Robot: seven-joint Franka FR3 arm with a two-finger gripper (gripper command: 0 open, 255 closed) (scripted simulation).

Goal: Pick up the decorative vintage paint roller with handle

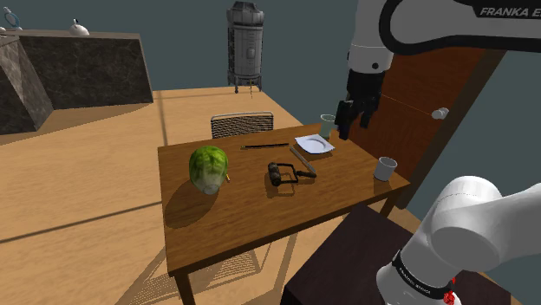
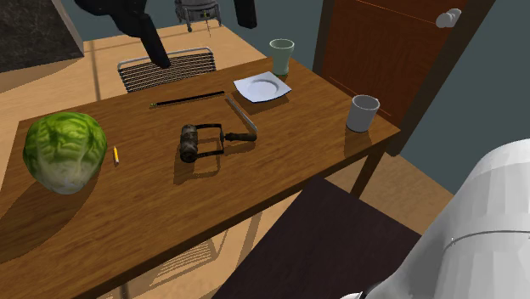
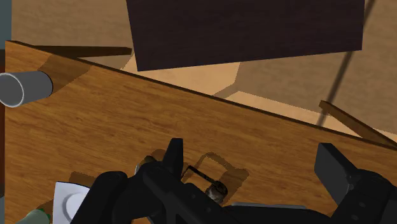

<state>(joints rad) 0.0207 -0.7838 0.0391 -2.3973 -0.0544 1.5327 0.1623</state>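
Hand (image 1: 354, 127) hovers nearer roller than plate (image 1: 314, 145) and cup (image 1: 327, 125).

The white arm (image 1: 477, 221) rises, folds over at the top and comes down to the wrist. The black tool (image 1: 354, 121) points downward, fingers (image 3: 173, 153) standing apart, holding nothing.

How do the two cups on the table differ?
The green cup is pale green, taller and slimmer; the grey cup is whitish grey and squatter. The green cup stands next to the white plate; the grey cup stands alone near a corner of the table. Both are upright.
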